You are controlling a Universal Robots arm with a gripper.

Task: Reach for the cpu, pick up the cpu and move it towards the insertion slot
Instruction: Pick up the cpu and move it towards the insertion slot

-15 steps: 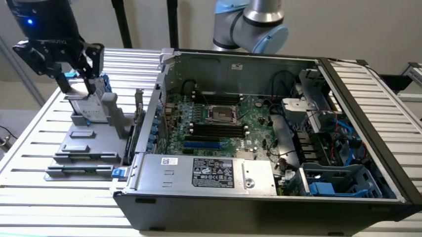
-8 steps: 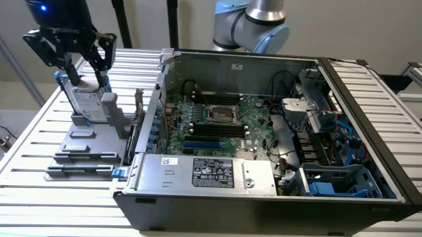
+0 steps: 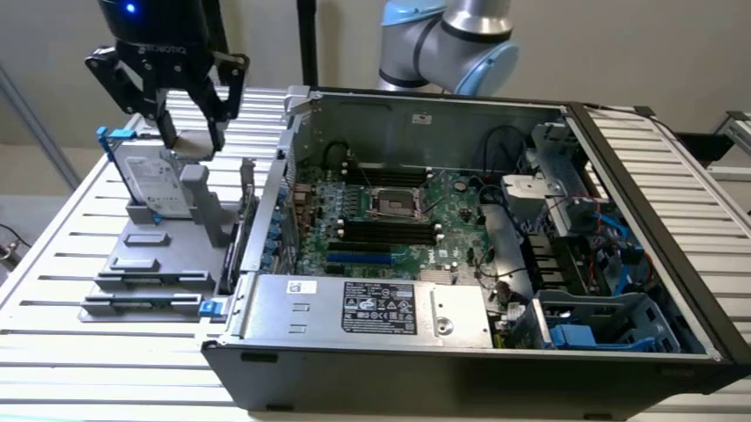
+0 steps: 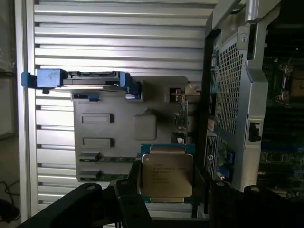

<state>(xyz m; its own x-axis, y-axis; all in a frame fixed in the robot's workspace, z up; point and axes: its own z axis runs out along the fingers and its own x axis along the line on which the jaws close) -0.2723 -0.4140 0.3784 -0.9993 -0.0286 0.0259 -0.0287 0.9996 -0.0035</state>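
Observation:
The cpu shows its shiny silver top with printed text and a green rim. It sits between my gripper's dark fingers, which are shut on its two sides. In the exterior view the gripper hangs at the left, above the grey fixture plate and beside the upright hard drive, with the pale cpu at its fingertips. The insertion slot, a silver frame with a dark centre, lies on the green board inside the open computer case, well to the exterior view's right of the gripper. Its edge shows past the case wall.
The case's perforated metal side wall stands between the gripper and the board. Black memory slots lie beside the socket and a power supply lies at the case front. The fixture rests on a slatted metal table.

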